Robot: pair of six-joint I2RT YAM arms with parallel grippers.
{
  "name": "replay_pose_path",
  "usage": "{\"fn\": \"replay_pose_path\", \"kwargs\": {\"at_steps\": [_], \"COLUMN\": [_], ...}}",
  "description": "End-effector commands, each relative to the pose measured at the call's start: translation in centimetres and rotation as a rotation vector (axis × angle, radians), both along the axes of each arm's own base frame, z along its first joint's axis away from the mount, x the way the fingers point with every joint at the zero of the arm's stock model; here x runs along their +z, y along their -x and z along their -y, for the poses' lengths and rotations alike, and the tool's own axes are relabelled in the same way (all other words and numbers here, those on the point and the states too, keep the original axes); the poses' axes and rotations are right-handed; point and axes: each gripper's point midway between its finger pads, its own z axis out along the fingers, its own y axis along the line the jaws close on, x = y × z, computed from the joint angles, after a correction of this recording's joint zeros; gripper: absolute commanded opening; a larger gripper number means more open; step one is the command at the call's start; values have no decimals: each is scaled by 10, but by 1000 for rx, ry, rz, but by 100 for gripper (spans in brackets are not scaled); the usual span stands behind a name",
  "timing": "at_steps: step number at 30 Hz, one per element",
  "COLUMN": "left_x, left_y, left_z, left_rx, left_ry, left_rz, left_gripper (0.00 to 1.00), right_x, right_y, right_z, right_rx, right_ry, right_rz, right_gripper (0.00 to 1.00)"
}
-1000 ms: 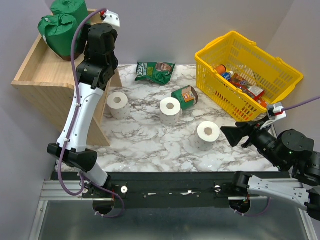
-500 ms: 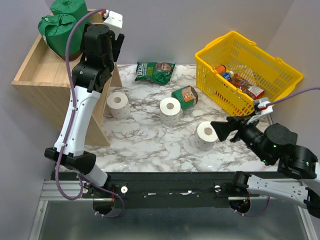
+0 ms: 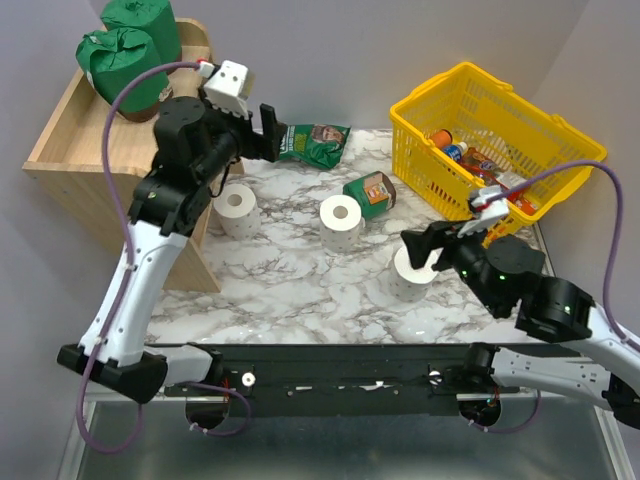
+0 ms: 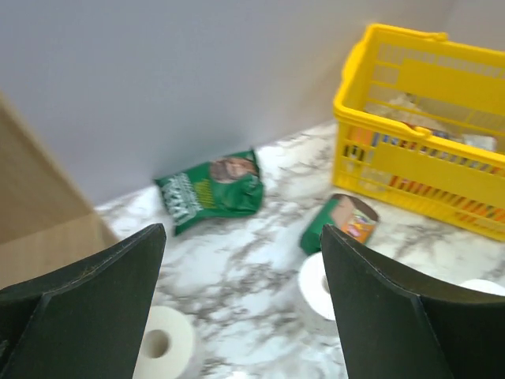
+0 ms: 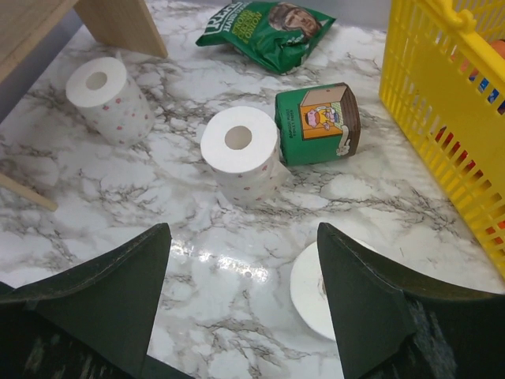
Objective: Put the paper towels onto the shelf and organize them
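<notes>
The wooden shelf [image 3: 70, 140] stands at the far left with two green-wrapped paper towels [image 3: 122, 62] on its top tray. Three bare white rolls stand on the marble: left [image 3: 237, 208], middle [image 3: 340, 220], near right [image 3: 413, 270]. A third green-wrapped roll [image 3: 368, 193] lies on its side behind the middle one. My left gripper [image 3: 270, 135] hangs open and empty above the table beside the shelf [image 4: 243, 233]. My right gripper [image 3: 425, 245] is open high above the near right roll [image 5: 316, 292], which appears by its right finger [image 5: 243, 229].
A flat green snack bag [image 3: 310, 143] lies at the back of the table. A yellow basket [image 3: 495, 145] with bottles and packets fills the back right. The shelf's side panel [image 5: 118, 24] reaches the table near the left white roll [image 5: 99, 87].
My left arm has swung away from the shelf top and out over the table, its jaws wider. My right arm has moved left to the near right white roll.
</notes>
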Motion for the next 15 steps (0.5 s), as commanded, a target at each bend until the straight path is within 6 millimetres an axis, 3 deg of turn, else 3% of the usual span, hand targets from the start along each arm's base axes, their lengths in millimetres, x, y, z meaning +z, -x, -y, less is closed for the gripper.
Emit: {"fn": "replay_pose_path", "kwargs": {"at_steps": [1,2,3,5,6,8,9,15], "left_x": [-60,-59,-77,-85,-105,-124,-149,-219], "left_y": [-17,-21,-30,-36,-50,-62,-73,-98], "left_z": [75,84,93,114,118,128,133,157], "left_rx": [-197,-208,-185,-185,-139,-118,-91,-72], "left_ry": [213,239,246,293,297,341,334,387], "left_rz": [-216,-203,-238,-262,-299,-353,-405,-543], "left_gripper": [89,89,89,91,91,92,92,95], "right_x": [1,-4,0,-8,-6,-8,-8,0], "right_y": [16,19,25,30,35,38,39,46], "right_z": [8,9,14,17,19,23,24,37], "right_rx": [50,58,76,88,105,109,114,121], "right_ry": [-116,-132,-167,-186,-207,-218,-221,-250], "right_rz": [-1,-20,-17,-33,-28,-30,-27,-1], "right_gripper": [83,83,83,83,83,83,83,83]}}
